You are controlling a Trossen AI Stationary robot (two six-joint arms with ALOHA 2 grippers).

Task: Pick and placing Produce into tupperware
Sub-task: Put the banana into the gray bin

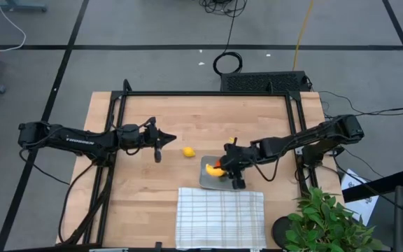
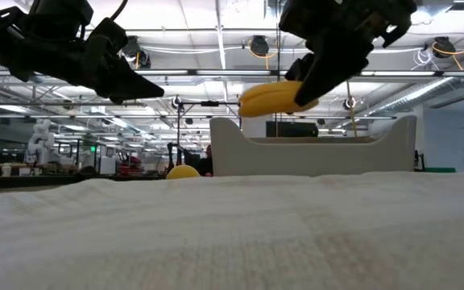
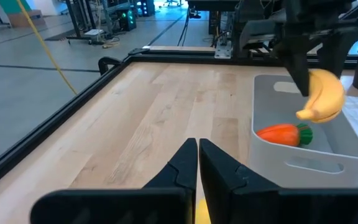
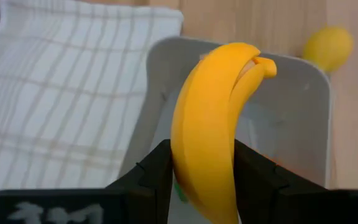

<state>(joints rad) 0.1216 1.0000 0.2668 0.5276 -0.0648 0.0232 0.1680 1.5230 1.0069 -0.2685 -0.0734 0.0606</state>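
Right gripper (image 4: pixel 204 171) clamped the banana (image 4: pixel 213 124) between its fingers, held above the tupperware (image 3: pixel 303 165), apparently poised to drop it in. Carrot (image 3: pixel 284 134) already lay inside the container. Lemon (image 1: pixel 188 151) sat on the bare table (image 1: pixel 187 119), just beside the tupperware, not yet collected. Left gripper (image 3: pixel 197 165) hovered near the lemon, fingers shut and empty, seemingly waiting. Checked cloth (image 1: pixel 219 217) lay next to the container
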